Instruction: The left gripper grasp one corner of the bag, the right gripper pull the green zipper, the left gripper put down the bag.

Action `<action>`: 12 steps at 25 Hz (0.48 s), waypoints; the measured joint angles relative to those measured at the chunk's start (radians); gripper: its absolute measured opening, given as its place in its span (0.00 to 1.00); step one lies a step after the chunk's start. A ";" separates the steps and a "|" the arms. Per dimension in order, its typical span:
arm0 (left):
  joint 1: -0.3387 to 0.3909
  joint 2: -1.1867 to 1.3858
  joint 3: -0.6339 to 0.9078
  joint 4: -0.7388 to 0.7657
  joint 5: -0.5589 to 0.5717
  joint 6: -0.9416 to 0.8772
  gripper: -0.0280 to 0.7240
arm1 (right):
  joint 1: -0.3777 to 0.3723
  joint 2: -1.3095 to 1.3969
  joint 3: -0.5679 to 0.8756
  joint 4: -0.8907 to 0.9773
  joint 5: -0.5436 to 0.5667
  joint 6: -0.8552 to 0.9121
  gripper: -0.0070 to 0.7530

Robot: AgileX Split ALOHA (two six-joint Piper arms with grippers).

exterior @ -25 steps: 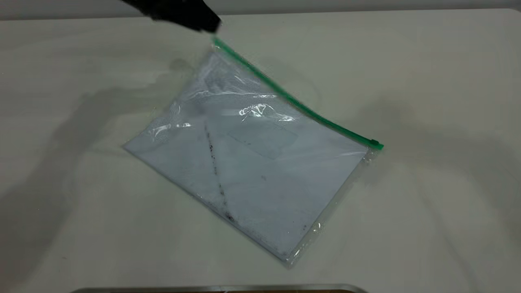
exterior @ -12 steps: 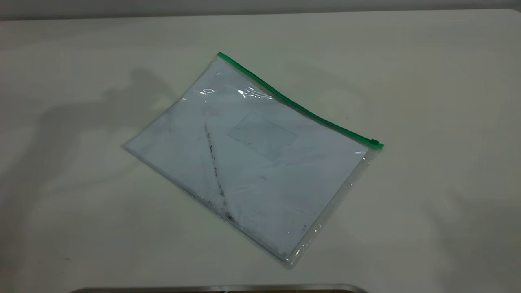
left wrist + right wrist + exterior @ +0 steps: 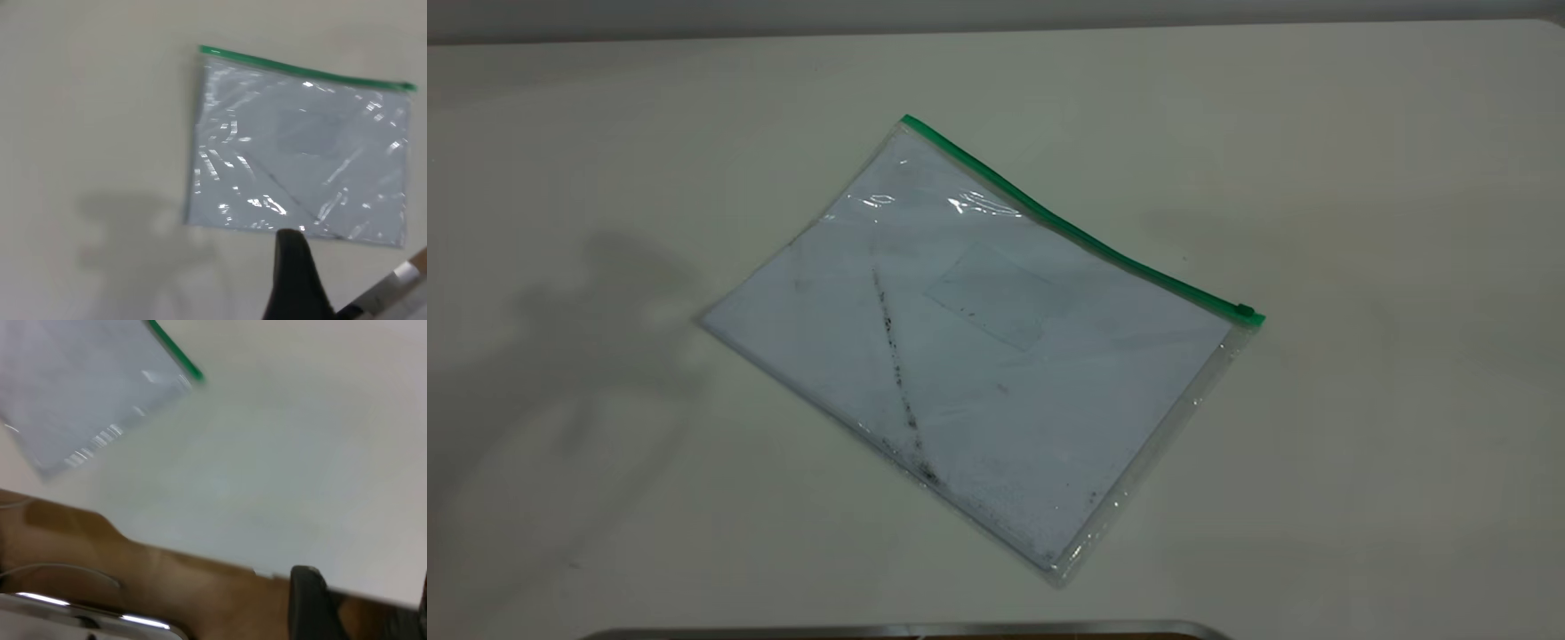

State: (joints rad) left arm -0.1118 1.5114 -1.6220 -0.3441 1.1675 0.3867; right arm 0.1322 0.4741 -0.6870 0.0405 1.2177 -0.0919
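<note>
The bag (image 3: 978, 356), a clear pouch with a white sheet, a dark speckled streak and a small pocket, lies flat on the white table, touched by nothing. The green zipper strip (image 3: 1067, 229) runs along its far long edge, with the slider tab (image 3: 1245, 313) at the right end. Neither gripper shows in the exterior view. In the left wrist view my left gripper (image 3: 293, 270) is drawn back from the bag (image 3: 300, 153), apart from its near edge. In the right wrist view my right gripper (image 3: 365, 603) is open and empty over the table's edge, far from the bag (image 3: 87, 400).
The white table (image 3: 1360, 178) spreads wide to the left and right of the bag. A metal rim (image 3: 907, 629) lies at the near edge in the exterior view. Brown ground (image 3: 167, 580) and a metal part (image 3: 80, 613) show beyond the table's edge in the right wrist view.
One second ago my left gripper held the bag's far corner raised at the top of the exterior view. It let go and left the view; the corner dropped flat. Its shadow slid left.
</note>
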 joint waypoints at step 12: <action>0.000 -0.614 0.518 0.204 0.000 -0.142 0.75 | -0.001 -0.151 0.207 -0.040 -0.099 0.111 0.56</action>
State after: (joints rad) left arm -0.1118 0.8978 -1.1041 -0.1405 1.1675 0.2447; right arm 0.1315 0.3228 -0.4800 0.0000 1.1187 0.0190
